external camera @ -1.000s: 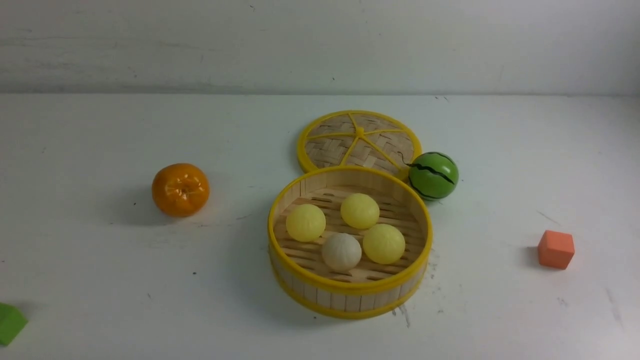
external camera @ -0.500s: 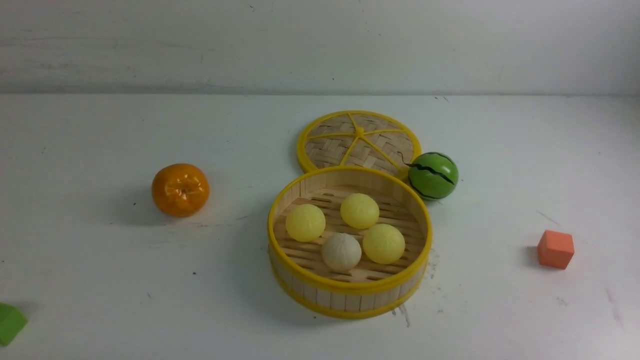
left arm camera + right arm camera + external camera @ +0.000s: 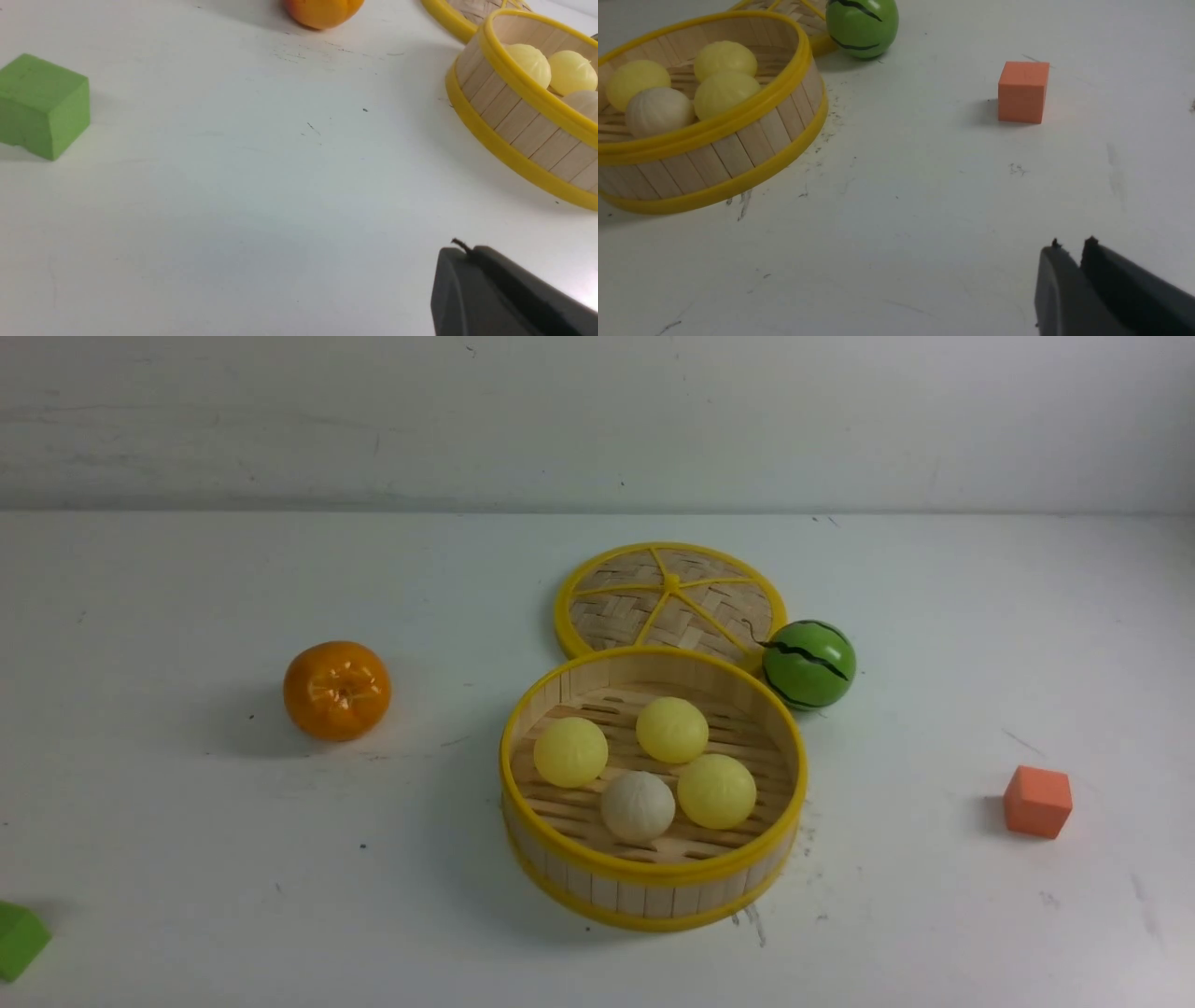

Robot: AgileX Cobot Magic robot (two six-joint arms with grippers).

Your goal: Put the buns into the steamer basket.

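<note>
Front view shows me all four buns (image 3: 644, 767) inside the steamer basket (image 3: 653, 887); left claw (image 3: 467, 254) and right claw (image 3: 1071, 249) closed, holding nothing.

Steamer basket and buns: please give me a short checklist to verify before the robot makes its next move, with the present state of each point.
1. Four buns inside the steamer basket: ok.
2. No bun left on the table: ok in the three views.
3. Basket upright: ok.
4. Lid off, lying behind the basket: ok.
5. Left gripper empty: ok, looks shut.
6. Right gripper empty: ok, nearly closed.
</note>
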